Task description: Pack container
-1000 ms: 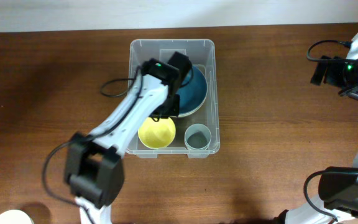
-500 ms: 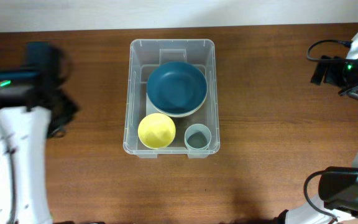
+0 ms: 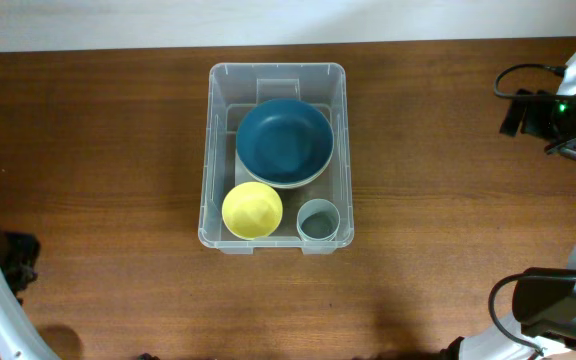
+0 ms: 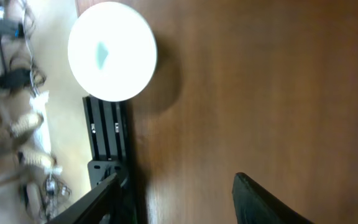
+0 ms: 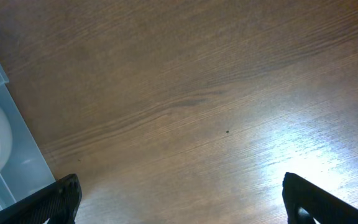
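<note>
Centrally, container mouth-up, long axis far-to-near, left claw parted, right claw wide, both empty.

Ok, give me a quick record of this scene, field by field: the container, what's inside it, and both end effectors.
container: clear bin, mid-table, upright, no lid
contents: dark blue bowl, yellow bowl, grey-blue cup
left end effector: open, empty, above the table near a white round object
right end effector: open, empty, above bare wood, container corner at its view's edge
</note>
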`<action>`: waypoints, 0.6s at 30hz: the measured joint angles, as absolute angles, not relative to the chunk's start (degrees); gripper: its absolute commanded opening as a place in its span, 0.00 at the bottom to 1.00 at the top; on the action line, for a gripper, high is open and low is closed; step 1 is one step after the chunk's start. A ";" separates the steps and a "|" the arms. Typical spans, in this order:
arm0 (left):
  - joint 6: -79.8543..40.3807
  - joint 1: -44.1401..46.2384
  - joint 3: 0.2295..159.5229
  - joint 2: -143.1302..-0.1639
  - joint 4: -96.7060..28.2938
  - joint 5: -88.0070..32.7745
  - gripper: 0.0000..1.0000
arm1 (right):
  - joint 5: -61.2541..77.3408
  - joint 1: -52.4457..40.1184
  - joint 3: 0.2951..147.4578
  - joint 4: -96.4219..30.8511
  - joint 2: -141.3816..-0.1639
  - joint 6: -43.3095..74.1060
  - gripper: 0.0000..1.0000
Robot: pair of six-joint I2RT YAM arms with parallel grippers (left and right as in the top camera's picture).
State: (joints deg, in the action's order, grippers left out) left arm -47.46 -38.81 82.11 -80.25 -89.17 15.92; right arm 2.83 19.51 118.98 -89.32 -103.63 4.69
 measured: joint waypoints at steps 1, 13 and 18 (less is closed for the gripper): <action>-47.46 -40.47 79.33 -80.25 -87.20 15.94 0.60 | 2.83 19.51 118.98 -89.34 -103.63 4.71 0.99; -46.22 -53.23 57.19 -80.66 -67.79 17.19 0.64 | 2.87 19.51 118.98 -89.36 -103.63 4.69 0.99; -44.12 -53.34 56.45 -83.72 -64.25 17.91 0.73 | 2.87 19.51 118.98 -89.36 -103.63 4.69 0.99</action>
